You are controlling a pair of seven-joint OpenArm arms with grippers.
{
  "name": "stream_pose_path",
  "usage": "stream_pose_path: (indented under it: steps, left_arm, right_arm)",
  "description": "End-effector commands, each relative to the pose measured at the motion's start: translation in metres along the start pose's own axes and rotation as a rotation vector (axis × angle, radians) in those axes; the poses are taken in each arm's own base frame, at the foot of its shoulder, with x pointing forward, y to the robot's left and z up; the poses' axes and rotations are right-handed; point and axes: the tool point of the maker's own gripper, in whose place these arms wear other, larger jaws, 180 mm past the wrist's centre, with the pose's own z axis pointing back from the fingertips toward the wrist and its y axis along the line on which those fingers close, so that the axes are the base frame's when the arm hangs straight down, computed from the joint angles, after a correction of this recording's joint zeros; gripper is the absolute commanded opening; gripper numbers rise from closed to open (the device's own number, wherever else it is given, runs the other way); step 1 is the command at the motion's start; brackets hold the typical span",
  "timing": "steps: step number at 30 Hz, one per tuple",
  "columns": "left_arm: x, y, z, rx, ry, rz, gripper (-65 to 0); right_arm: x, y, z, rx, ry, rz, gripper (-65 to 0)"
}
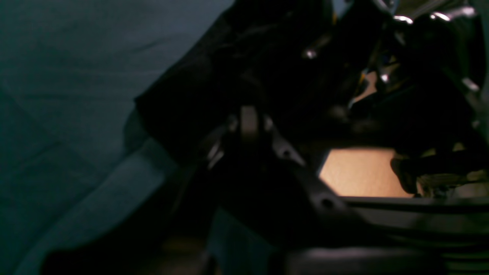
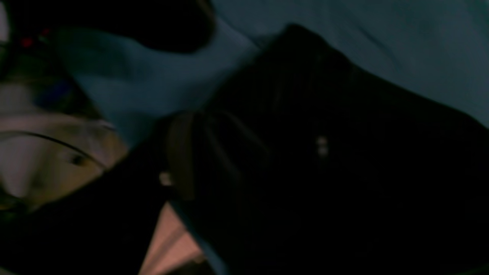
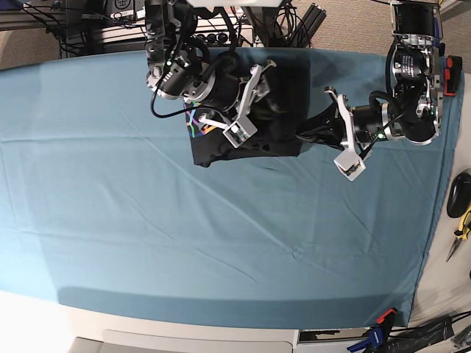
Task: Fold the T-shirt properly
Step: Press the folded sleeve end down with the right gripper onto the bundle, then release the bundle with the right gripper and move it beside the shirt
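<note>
The black T-shirt (image 3: 254, 121) lies folded into a rough rectangle at the back middle of the teal cloth (image 3: 147, 220), with a bit of rainbow print (image 3: 194, 122) showing at its left edge. My right gripper (image 3: 263, 73) hovers over the shirt's upper middle, and its jaws look spread apart. In the dark, blurred right wrist view, one finger (image 2: 181, 152) stands against the black fabric (image 2: 344, 152). My left gripper (image 3: 305, 134) reaches in from the right and is shut above the shirt's right edge. In the left wrist view the fabric (image 1: 191, 91) lies below the fingers (image 1: 249, 120).
Cables and equipment (image 3: 118, 18) crowd the back edge behind the shirt. Hand tools (image 3: 460, 213) lie off the table's right side. A clamp (image 3: 379, 321) grips the cloth at the front right corner. The right arm's white camera housing hangs over the shirt.
</note>
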Motion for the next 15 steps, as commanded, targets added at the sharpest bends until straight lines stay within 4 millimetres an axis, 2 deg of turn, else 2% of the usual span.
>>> stream_pose_path:
  steps: [1, 4, 9, 11, 15]
  left_arm:
    - [0.014, -0.002, 0.005, -0.010, -0.045, -0.029, -65.0]
    - [0.014, -0.002, 0.005, -0.009, -0.044, -0.029, -65.0]
    - [0.013, -0.002, 0.005, -0.007, -0.041, -0.029, -65.0]
    - [0.012, -0.001, 0.005, -0.001, -0.035, -0.031, -61.2]
    - [0.010, 0.002, 0.005, 0.012, -0.024, -0.035, -51.5]
  right_arm:
    - [0.019, 0.014, 0.002, 0.066, -0.083, 0.013, -28.8]
    - [0.031, 0.035, 0.006, 0.186, -0.143, 0.022, -28.9]
    - [0.049, 0.041, 0.014, 0.214, -0.173, 0.060, -28.9]
    - [0.056, 0.039, 0.018, 0.192, -0.192, 0.088, -28.9]
    - [0.056, 0.023, 0.020, 0.080, -0.170, 0.161, -29.0]
